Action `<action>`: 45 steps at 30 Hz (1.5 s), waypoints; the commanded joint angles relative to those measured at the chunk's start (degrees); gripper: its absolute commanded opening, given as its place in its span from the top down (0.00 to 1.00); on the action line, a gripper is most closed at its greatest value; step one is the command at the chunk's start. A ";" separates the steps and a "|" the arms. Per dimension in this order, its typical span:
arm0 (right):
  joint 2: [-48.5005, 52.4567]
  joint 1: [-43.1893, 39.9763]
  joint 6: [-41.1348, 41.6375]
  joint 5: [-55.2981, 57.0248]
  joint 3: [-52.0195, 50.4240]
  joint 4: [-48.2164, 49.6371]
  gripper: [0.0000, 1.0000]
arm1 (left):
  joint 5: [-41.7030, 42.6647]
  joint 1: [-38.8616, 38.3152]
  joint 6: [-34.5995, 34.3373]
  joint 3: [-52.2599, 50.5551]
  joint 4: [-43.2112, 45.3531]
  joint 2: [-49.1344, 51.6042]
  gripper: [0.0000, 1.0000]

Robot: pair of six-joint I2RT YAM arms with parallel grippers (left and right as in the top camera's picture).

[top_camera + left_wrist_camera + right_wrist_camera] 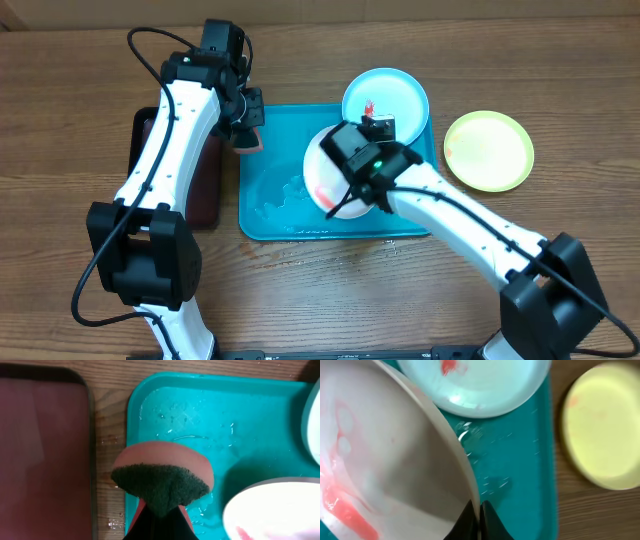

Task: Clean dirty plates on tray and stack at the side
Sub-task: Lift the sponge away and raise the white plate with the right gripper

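Note:
The turquoise tray [270, 200] lies mid-table, wet. My right gripper [477, 510] is shut on the rim of the white plate [330, 180], holding it tilted over the tray; red smears show on its face [340, 505]. The pale cyan plate [395, 95], with a red smear, rests on the tray's far right corner. The yellow-green plate [490, 150] lies on the table right of the tray. My left gripper [160, 515] is shut on a pink sponge with a dark scrub face [160, 480], over the tray's left edge, apart from the white plate [280, 510].
A black tray with a dark-red inside [205, 185] lies left of the turquoise tray, partly under my left arm. Water drops lie on the wood in front of the tray [350, 245].

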 commanded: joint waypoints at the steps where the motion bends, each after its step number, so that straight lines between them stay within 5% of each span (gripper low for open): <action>1: -3.76 3.61 0.28 17.70 1.31 -0.07 0.96 | 0.90 -0.42 -1.18 -1.95 0.22 0.00 0.96; 19: -6.99 16.37 0.22 56.87 1.31 -0.74 0.96 | 1.11 -0.42 -1.20 -4.15 1.36 0.00 0.95; 45: -7.06 18.12 0.00 58.45 1.31 -1.16 0.96 | 1.55 -0.44 -1.20 -4.15 1.36 0.00 0.96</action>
